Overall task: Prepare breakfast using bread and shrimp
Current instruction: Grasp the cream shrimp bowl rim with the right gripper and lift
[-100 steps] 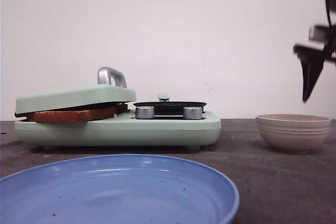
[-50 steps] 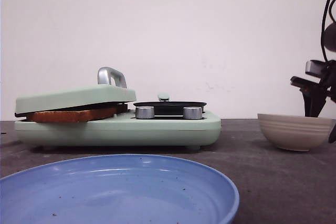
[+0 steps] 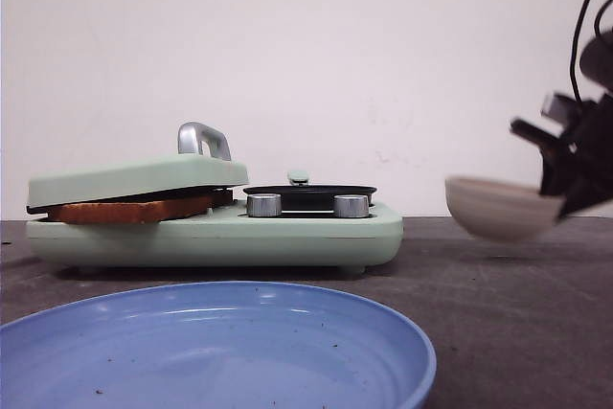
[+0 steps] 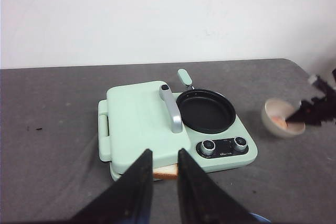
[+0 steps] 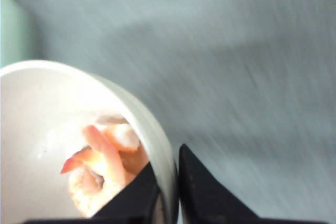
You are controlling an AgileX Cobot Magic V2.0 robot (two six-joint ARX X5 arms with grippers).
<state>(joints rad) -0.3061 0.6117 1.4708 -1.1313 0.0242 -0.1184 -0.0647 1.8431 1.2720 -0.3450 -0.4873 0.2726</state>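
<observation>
Nearest, the blue plate (image 3: 211,347) is lying at the front edge of the table (image 3: 498,332). Behind it, the mint-green breakfast maker (image 3: 215,227) is sitting with its lid (image 4: 137,120) lowered onto 1 slice of bread (image 3: 129,210), whose browned edge is showing under the lid on the maker's left half. Its black pan (image 4: 206,110) is occupying the right half, above 2 silver knobs (image 3: 264,205).

I am holding my left gripper (image 4: 164,169) above the table, short of the maker, its fingers standing narrowly apart and gripping nothing.

Farther right, I am pinching the rim of the beige bowl (image 3: 493,208) with my right gripper (image 5: 165,182), 1 finger inside the wall and 1 outside. That bowl is hanging clear of the table, blurred, beside the maker's right end. Pinkish-orange shrimp (image 5: 102,169) are lying inside it.
</observation>
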